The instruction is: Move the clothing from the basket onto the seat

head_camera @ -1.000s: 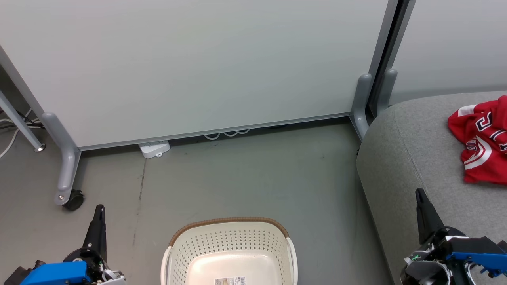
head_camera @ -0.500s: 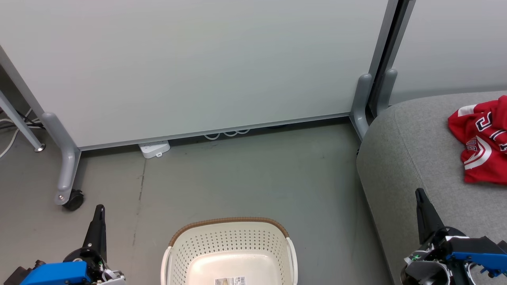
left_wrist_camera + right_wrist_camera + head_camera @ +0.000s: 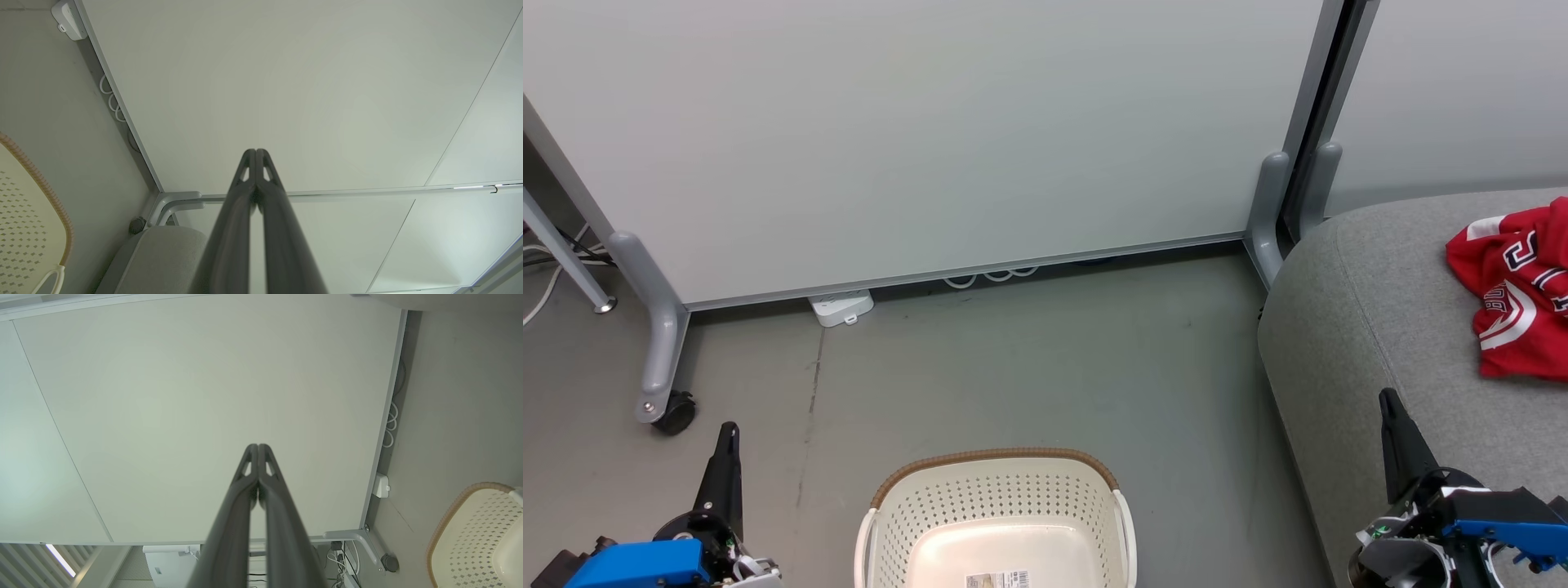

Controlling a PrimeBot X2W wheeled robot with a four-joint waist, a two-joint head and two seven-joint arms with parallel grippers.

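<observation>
Left claw [image 3: 728, 430]: two long dark tapered fingers [image 3: 233, 228], slotted cut-outs near tips; blue housing [image 3: 633, 563] behind, black ring mount, pale cable loops [image 3: 752, 565]. Right claw [image 3: 1387, 398]: alike, blue housing, pale-grey shell [image 3: 1388, 563], small green spot at wrist.

Soft, even light is washing over everything, so shadows are coming out faint: just a thin dark strip is running under the partition [image 3: 931, 122] along the floor [image 3: 1029, 367]. The basket [image 3: 996, 490] is catching a mild sheen inside. The head view is looking sharp; both wrist views are bowing straight lines near their corners (classic wide-angle).
</observation>
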